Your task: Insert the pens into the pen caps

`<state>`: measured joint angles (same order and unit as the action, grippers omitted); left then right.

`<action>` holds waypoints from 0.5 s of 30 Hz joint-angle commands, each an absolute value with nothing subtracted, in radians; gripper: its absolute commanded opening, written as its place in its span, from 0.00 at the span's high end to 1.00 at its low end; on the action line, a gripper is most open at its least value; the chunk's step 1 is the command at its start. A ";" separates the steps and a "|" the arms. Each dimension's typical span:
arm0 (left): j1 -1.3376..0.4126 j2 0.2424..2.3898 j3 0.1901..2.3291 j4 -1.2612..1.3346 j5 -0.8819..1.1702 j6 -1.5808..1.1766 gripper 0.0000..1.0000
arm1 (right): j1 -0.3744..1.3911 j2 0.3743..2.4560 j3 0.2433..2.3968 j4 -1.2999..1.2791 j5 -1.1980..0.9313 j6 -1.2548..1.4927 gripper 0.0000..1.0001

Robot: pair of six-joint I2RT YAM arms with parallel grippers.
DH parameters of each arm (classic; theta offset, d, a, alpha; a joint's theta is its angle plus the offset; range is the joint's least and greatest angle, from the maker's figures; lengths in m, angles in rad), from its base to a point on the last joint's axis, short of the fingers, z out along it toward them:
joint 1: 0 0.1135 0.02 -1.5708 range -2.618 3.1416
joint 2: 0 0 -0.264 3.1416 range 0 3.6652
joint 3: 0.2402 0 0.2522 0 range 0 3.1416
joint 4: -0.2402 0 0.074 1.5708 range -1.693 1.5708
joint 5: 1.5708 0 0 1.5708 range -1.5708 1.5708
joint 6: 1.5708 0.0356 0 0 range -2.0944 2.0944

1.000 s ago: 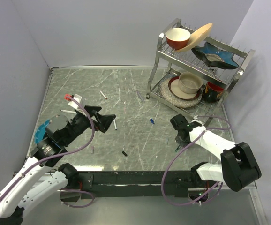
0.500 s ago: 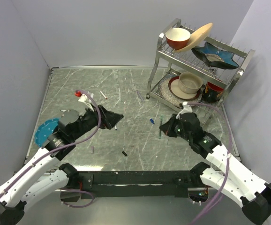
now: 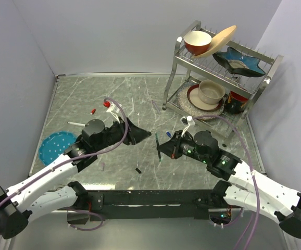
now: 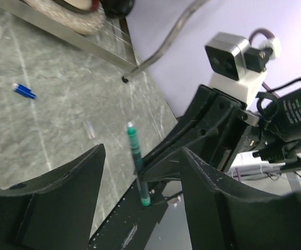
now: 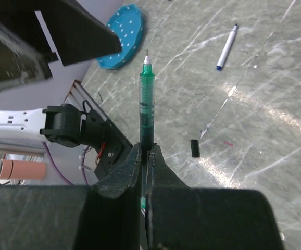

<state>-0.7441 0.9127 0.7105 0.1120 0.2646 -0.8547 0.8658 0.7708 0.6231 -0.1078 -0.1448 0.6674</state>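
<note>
Both arms have swung in toward table (image 3: 88, 88) centre since half a second ago: the left gripper (image 3: 141, 136) slid toward 3 o'clock, and the right gripper (image 3: 161, 150) carried the green pen (image 3: 160, 154) toward 9 o'clock. The two tips now sit near each other, apart, with the left one at 11 o'clock of the pen.

Left fingers (image 4: 62, 198) are spread wide with nothing between them. Right fingers (image 5: 132, 166) are pinched narrow on the green pen's lower barrel, and the bare nib end sticks out past the tips. The pen is off the table.

- Blue cap (image 3: 169, 134) lies on the table at 1 o'clock of the right gripper, close by.
- Black cap (image 3: 138, 170) lies at 7 o'clock of the held pen, near it.
- Red cap (image 3: 93, 111) lies at 10 o'clock of the left gripper, well apart.
- White pen (image 3: 76, 124) lies flat at 9 o'clock of the left gripper.
- Blue-tipped white pen (image 5: 226, 47) lies flat, seen only in the right wrist view.
- Teal disc (image 3: 57, 146) sits at 8 o'clock of the left gripper.
- Dish rack (image 3: 221, 67) stands at the table's 1 o'clock corner.
</note>
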 commanded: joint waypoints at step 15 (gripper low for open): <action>-0.888 1.043 0.747 0.209 0.196 -0.867 0.83 | 0.923 0.779 0.666 -0.002 -0.130 0.655 1.00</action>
<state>-0.8761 1.0409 0.7090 0.1596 0.2108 -0.8658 0.9157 0.7975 0.6231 -0.0521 -0.1356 0.6678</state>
